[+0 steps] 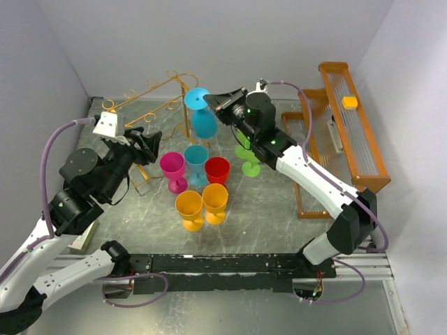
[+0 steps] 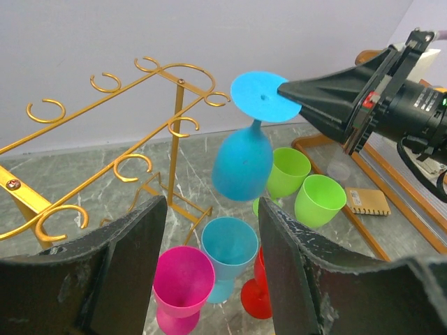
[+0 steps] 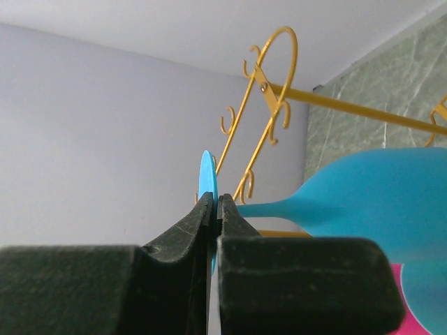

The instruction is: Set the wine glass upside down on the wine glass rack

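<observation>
Currently the blue wine glass hangs foot-up at upper centre, stem near vertical, just right of the gold wire rack and its scroll ends. The right gripper is clamped on the foot's rim. The left gripper, lower down, stands open and empty.

Left arm: elbow raised, forearm reaching forward and inward. Left gripper: jaws parted wide, nothing between the fingers.

Right arm: stretched forward and leftward from its base. Right gripper: jaws pressed together, tips pinching the foot of the glass edge-on. Stem and bowl hang below the fingertips.

The right gripper lies ahead of the left fingers, to their right, well apart.
</observation>
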